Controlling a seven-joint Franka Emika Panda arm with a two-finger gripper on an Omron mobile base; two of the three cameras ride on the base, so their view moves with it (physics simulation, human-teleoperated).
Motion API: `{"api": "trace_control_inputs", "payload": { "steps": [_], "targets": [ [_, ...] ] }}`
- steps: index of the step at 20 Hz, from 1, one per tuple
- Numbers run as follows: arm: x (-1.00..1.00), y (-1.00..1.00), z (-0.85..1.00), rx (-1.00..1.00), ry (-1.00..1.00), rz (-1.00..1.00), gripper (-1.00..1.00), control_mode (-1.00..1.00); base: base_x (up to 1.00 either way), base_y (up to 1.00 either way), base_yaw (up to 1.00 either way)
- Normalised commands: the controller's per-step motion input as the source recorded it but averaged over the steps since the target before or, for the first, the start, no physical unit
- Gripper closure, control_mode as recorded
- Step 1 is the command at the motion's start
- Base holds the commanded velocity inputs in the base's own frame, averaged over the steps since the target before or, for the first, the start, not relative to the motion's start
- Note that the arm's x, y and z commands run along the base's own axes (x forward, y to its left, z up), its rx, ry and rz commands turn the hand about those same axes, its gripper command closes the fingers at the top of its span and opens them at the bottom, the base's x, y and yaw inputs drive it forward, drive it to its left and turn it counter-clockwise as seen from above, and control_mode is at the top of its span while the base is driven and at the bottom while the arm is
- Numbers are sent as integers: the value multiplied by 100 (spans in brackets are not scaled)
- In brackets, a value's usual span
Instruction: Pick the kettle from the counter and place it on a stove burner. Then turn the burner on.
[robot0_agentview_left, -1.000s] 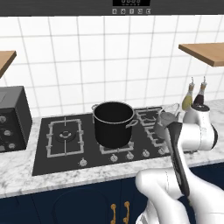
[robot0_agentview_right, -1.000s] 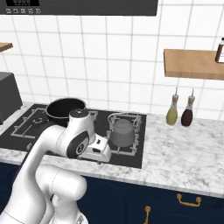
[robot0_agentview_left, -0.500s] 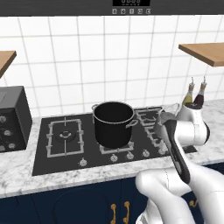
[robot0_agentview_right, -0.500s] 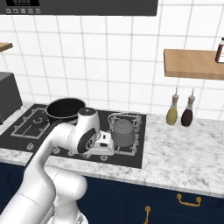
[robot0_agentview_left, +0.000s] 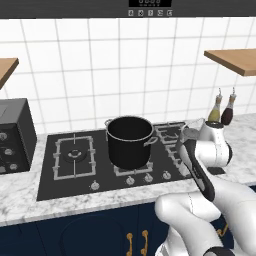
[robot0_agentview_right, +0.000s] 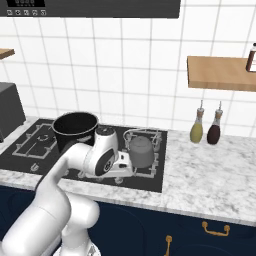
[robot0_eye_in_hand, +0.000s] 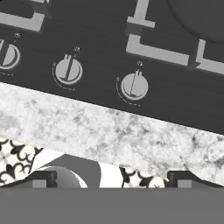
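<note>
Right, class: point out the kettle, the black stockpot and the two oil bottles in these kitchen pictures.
kettle (robot0_agentview_right: 141, 151), right base view, on its grey body.
black stockpot (robot0_agentview_left: 129, 146), left base view, on its front wall.
oil bottles (robot0_agentview_right: 196, 131), right base view, on the yellow-green bottle's belly.

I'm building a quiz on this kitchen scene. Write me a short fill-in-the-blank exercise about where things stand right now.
1. The kettle sits on a grate of the ____.
2. The black pot stands to the ____ of the kettle in the right base view.
3. Two bottles stand on the marble ____.
4. The hand view looks down on the stove's round ____.

Missing words: stove; left; counter; knobs
</note>
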Motion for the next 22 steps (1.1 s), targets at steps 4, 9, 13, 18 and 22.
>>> {"api": "trace_control_inputs", "payload": {
  "steps": [4,9,13,18,22],
  "targets": [
    [9,-6,-13,0,0,0,-100,-100,0,0,0],
    [20,-4,-2,2,0,-4,-100,-100,0,0,0],
    [24,0,-4,2,0,-12,-100,-100,0,0,0],
    [20,0,-14,1,0,-14,-100,-100,0,0,0],
    [12,0,-24,0,0,-8,-100,-100,0,0,0]
  ]
}}
